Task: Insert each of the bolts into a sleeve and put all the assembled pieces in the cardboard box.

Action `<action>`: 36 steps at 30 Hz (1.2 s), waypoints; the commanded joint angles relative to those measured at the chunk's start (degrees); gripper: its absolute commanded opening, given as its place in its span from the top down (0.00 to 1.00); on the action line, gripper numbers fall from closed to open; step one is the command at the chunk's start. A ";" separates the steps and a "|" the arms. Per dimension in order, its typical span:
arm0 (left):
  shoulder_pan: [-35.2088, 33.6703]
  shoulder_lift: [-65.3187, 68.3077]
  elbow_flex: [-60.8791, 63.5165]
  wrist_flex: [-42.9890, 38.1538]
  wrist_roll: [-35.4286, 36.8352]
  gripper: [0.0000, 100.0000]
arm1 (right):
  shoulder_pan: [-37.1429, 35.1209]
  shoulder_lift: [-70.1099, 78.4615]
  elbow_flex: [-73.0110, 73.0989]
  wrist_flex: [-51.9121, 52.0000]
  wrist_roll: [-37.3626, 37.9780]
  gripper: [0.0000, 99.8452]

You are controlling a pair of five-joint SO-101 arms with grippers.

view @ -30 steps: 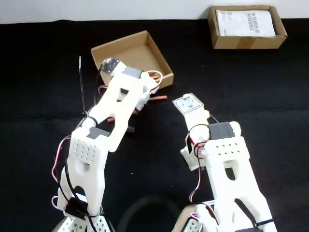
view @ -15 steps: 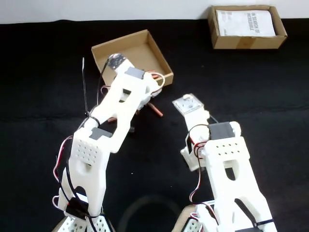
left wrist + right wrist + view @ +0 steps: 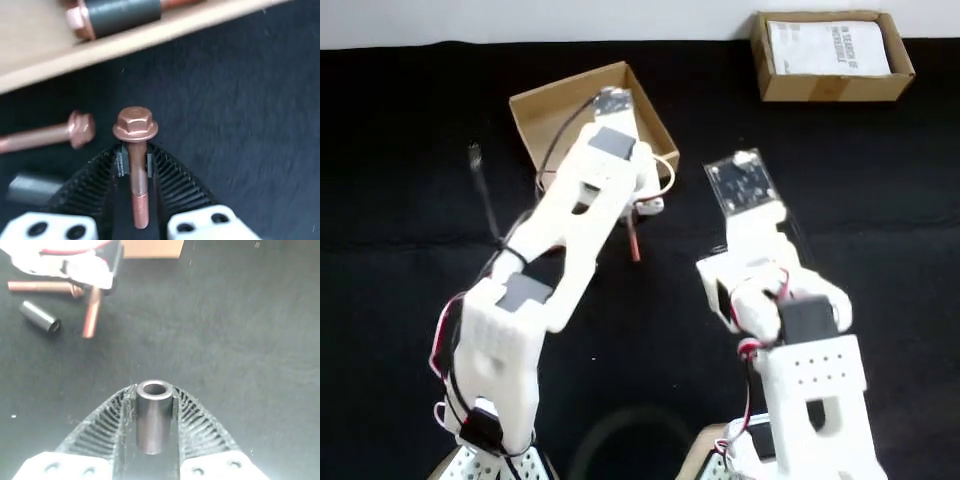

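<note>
Here we see the black counter (image 3: 880, 200) carrying everything. The left arm (image 3: 550, 260) stretches out to the near corner of the open cardboard box (image 3: 545, 115). The right arm (image 3: 810, 380) stands beside it, well apart from that box. A second cardboard box (image 3: 820, 88) sits toward the far right of the counter in the high view, with a printed sheet (image 3: 828, 47) lying flat inside it.

In the left wrist view we find one assembled piece (image 3: 117, 12) on the floor of the cardboard box. It is a dark sleeve with a copper bolt through it, lying close to the wall and roughly along it.

The left fingers (image 3: 170, 175) are pinching a copper bolt (image 3: 135, 124) by its shank. Its long axis runs across the fingers, with the hex head on the wrist camera's side and the threaded end out on the far side. It hangs over the counter just outside the box wall.

The right fingers (image 3: 195, 420) are pinching a grey sleeve (image 3: 152, 420) over bare counter. Its long axis also runs across the fingers, and the open bore faces the wrist camera's side.

A loose bolt (image 3: 45, 135) lies flat on the counter beside the box wall, its head toward the held bolt. Near it, but apart from it, a loose sleeve (image 3: 40, 316) lies on its side.
</note>
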 commanded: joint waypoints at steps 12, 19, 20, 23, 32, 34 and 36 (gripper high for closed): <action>2.68 -29.85 -0.66 15.91 -3.25 0.99 | -0.04 -34.59 24.31 -11.56 -0.62 0.99; 2.68 -38.20 -0.57 19.16 -3.16 0.99 | -0.04 -46.81 38.90 -23.43 -0.62 0.99; 2.68 -38.99 -0.57 19.69 -3.16 0.99 | -0.04 -48.40 40.40 -25.10 -0.62 0.99; 2.51 -40.92 0.31 19.96 -3.16 0.99 | -0.13 -52.09 43.82 -29.85 -0.70 0.99; 1.19 -57.27 21.32 12.31 -7.65 0.99 | -0.13 -52.00 45.14 -35.56 -18.02 0.99; 0.22 -63.25 28.62 5.01 -7.74 0.99 | -0.31 -52.00 45.41 -35.56 -19.69 0.99; -0.92 -69.67 36.79 -3.60 -8.44 0.99 | -1.80 -52.00 45.58 -35.30 -19.87 0.99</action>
